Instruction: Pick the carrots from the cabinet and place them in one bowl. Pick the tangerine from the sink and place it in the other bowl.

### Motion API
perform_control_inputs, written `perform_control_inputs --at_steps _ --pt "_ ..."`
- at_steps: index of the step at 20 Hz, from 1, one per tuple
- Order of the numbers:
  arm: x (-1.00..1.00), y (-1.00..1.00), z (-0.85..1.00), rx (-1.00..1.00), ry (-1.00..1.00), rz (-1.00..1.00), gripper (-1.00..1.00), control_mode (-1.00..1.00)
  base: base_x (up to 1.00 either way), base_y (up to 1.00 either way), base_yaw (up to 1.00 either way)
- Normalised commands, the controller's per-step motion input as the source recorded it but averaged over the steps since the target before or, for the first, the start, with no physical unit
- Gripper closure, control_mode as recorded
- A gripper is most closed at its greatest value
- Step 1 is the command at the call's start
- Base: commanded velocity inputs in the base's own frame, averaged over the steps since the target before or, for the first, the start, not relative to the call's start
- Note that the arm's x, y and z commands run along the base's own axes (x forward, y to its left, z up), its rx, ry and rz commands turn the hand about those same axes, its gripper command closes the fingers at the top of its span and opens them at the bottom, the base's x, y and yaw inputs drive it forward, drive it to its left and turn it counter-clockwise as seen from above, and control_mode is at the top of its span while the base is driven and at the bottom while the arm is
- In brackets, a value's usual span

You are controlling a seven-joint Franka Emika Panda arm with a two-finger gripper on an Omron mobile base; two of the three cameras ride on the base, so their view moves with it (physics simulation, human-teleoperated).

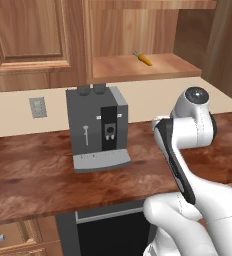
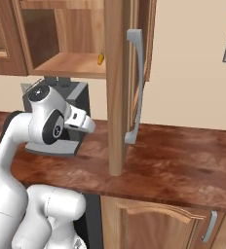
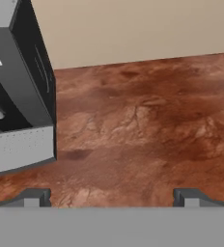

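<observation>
Looking from the left base view, a carrot [image 1: 143, 58] lies on the open shelf of the wooden cabinet [image 1: 33, 40], toward the shelf's right part, its green top pointing left. Below the shelf a grey coffee machine [image 1: 97, 127] stands on the reddish-brown bench [image 1: 33, 175], against the cream wall, with a wall socket [image 1: 38, 107] to its left. The white arm [image 1: 188, 145] rises from the lower right, bent over the bench to the right of the machine.

In the right base view, the carrot [image 2: 101, 59] rests at the shelf's right edge, just beside the open cabinet door [image 2: 129, 73] with its silver handle [image 2: 137, 87]. The arm folds in front of the coffee machine.

In the hand view, the jaws [image 3: 113, 198] stand spread wide with nothing between them, above bare bench, the coffee machine [image 3: 22, 96] at the left.
</observation>
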Motion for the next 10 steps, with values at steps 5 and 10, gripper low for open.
perform_control_inputs --at_steps 5,10 --pt "-0.07 0.03 0.41 0.02 -0.26 0.11 -1.0 -1.0 0.0 0.0 0.0" --pt "0.0 0.04 0.4 0.05 -0.25 0.11 -1.0 -1.0 0.0 0.0 0.0"
